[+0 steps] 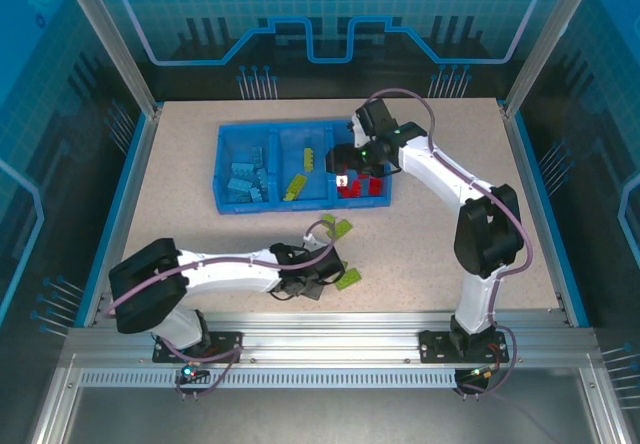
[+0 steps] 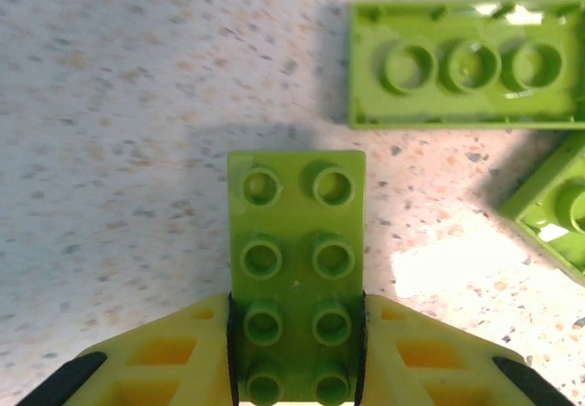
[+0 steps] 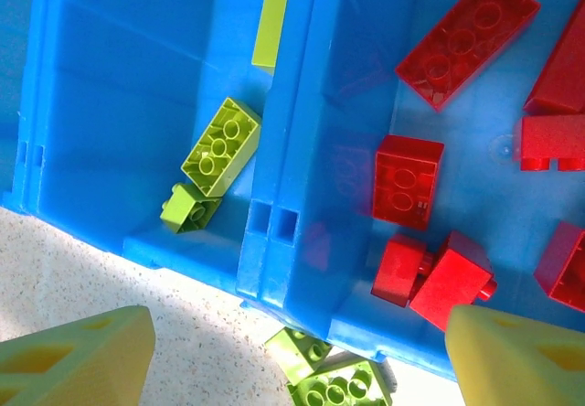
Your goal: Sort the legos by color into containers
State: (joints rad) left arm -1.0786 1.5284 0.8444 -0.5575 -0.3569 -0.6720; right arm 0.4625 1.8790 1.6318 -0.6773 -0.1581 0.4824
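My left gripper is shut on a lime green lego, its yellow fingers pressed against both long sides, low over the speckled table. Two more lime legos lie just ahead to the right. From above, this gripper sits near the table's front middle. My right gripper hangs open above the blue tray, over the divider between the lime legos and the red legos. Light blue legos fill the left compartment.
Two lime bricks lie on the table against the tray's front wall. Seen from above, loose lime bricks rest between the tray and the left gripper. An aluminium rail borders the table's near edge.
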